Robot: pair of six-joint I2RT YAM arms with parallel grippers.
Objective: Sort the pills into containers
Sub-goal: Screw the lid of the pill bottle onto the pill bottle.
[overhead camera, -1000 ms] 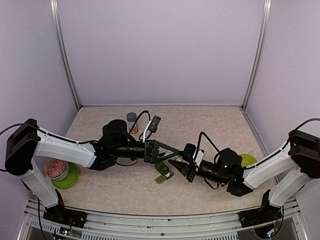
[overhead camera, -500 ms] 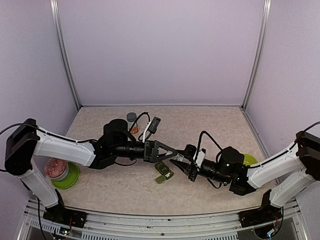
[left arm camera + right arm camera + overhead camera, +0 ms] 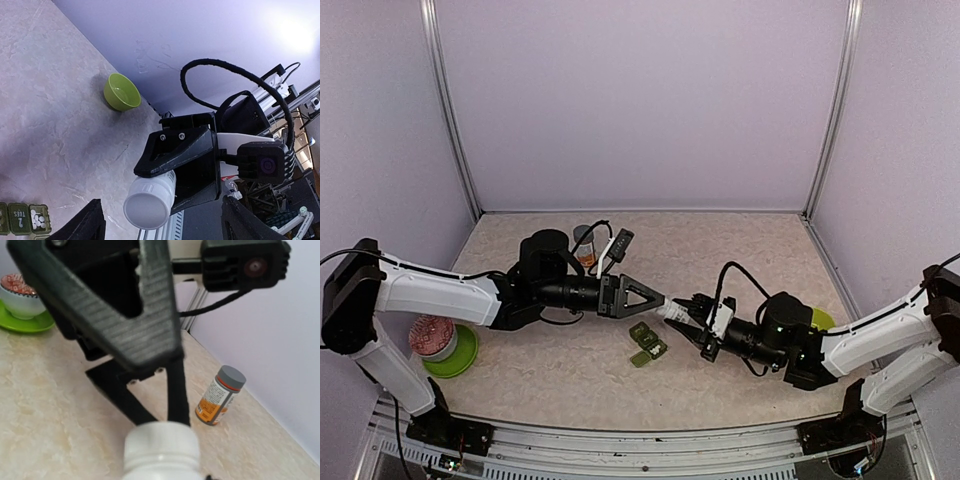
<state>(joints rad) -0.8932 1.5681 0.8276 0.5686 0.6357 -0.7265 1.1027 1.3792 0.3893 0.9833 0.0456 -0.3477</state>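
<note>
A white pill bottle (image 3: 149,204) with a white cap is held above the table, my right gripper (image 3: 688,318) shut on its body. Its cap (image 3: 161,447) points at my left gripper (image 3: 658,300). The left gripper's fingers (image 3: 82,225) stand open on either side of the cap, apart from it. The containers are an olive-green pill box (image 3: 647,345) lying on the table just below both grippers. One of its lids is open and white pills (image 3: 35,218) lie in one compartment.
An orange bottle with a grey cap (image 3: 220,395) stands near the back wall. A lime-green bowl (image 3: 121,92) sits at the right by the right arm. A patterned bowl on a green plate (image 3: 438,345) sits at the left front.
My right gripper still holds the white bottle with its cap between the left fingertips. The left arm has drawn back slightly and its jaws have narrowed.
</note>
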